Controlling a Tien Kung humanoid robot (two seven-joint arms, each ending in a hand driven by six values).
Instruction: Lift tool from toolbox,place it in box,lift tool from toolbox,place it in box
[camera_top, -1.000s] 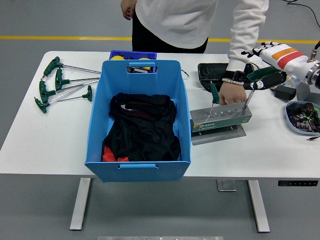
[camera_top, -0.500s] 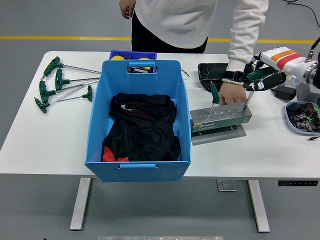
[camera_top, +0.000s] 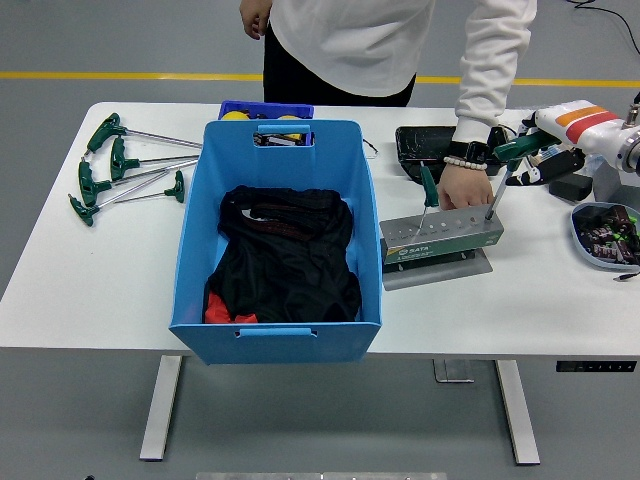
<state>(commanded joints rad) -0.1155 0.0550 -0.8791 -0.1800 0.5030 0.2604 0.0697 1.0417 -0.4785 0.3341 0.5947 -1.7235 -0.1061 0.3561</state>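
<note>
Gripping the green T-handle of a tool (camera_top: 505, 172), the right robot hand (camera_top: 537, 158) sits at the far right of the counter (camera_top: 90, 280), fingers curled round the handle. The tool's shaft slants down w/ its tip in the right end of the grey toolbox (camera_top: 441, 240). A 2nd green-handled tool (camera_top: 428, 192) stands upright in the toolbox, further left. A person's hand (camera_top: 465, 184) rests on the toolbox's far edge, between the two tools and just left of the robot hand; white sleeve above it, beaded bracelet at the wrist.

Behind that, a black tray (camera_top: 425, 150). Right of the robot hand, near the counter edge, a bowl of small dark parts (camera_top: 607, 236).

Left of the toolbox: big blue box (camera_top: 277, 240), dark cloth (camera_top: 285, 255) inside w/ a bit of red. Small blue bin (camera_top: 265, 110) behind the box. Far left, 5 more T-handle tools (camera_top: 125, 170) lying flat on the counter.
</note>
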